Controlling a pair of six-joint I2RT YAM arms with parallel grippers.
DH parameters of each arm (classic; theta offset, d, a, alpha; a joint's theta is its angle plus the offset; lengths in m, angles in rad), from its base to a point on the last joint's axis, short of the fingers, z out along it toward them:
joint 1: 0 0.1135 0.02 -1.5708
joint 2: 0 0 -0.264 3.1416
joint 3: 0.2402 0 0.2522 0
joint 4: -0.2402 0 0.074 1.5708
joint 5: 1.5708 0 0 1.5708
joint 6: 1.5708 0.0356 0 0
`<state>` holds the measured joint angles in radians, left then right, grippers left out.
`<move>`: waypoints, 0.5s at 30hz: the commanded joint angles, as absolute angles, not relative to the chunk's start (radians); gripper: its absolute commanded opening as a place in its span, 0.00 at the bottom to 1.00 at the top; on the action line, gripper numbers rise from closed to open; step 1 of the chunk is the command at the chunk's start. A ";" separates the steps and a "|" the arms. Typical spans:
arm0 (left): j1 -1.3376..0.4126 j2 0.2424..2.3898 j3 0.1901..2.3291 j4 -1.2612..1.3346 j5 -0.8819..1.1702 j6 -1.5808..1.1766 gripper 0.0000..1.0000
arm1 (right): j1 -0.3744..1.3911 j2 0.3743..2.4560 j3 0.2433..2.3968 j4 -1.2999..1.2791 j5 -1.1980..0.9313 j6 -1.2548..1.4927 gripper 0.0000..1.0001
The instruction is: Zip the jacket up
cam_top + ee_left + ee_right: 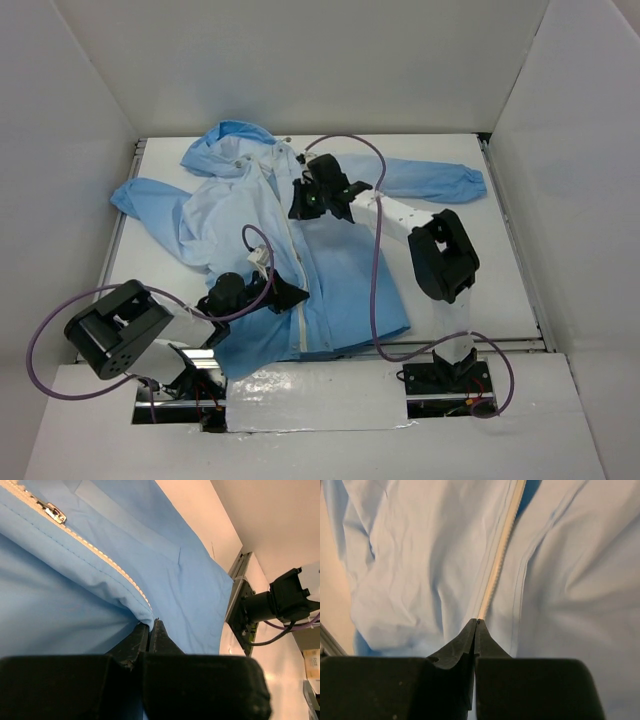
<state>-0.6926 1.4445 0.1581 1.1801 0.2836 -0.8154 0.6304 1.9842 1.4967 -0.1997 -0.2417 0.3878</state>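
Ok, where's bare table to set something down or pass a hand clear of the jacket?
Widest bare table: between the right arm, the jacket's far-right sleeve and the right wall. Smaller patch near left, between the other sleeve and left arm. Crowded along the zipper, where left tool and right tool sit.

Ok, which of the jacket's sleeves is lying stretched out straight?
The right-side sleeve, running flat and straight out to the side; the left-side sleeve lies rumpled, jutting out toward the left table edge.
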 commanded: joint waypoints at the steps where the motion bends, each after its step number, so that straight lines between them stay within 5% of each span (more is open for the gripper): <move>1: -0.707 1.396 0.153 1.197 0.344 -0.798 0.00 | 0.609 2.028 1.606 -0.230 -0.225 0.371 0.00; 5: -0.707 1.353 0.152 1.114 0.305 -0.785 0.00 | 0.589 1.898 1.422 -0.082 -0.410 0.356 0.01; 10: -0.707 1.338 0.150 1.092 0.279 -0.811 0.00 | 0.540 1.801 1.165 0.245 -0.771 0.416 0.35; 13: -0.707 1.341 0.135 1.109 0.247 -0.856 0.36 | 0.543 1.786 1.066 0.320 -0.830 0.448 0.47; 14: -0.707 1.338 0.132 1.106 0.221 -0.867 0.53 | 0.540 1.781 1.052 0.333 -0.827 0.457 0.47; 15: -0.707 1.329 0.132 1.083 0.206 -0.882 0.81 | 0.543 1.775 1.039 0.351 -0.810 0.462 0.48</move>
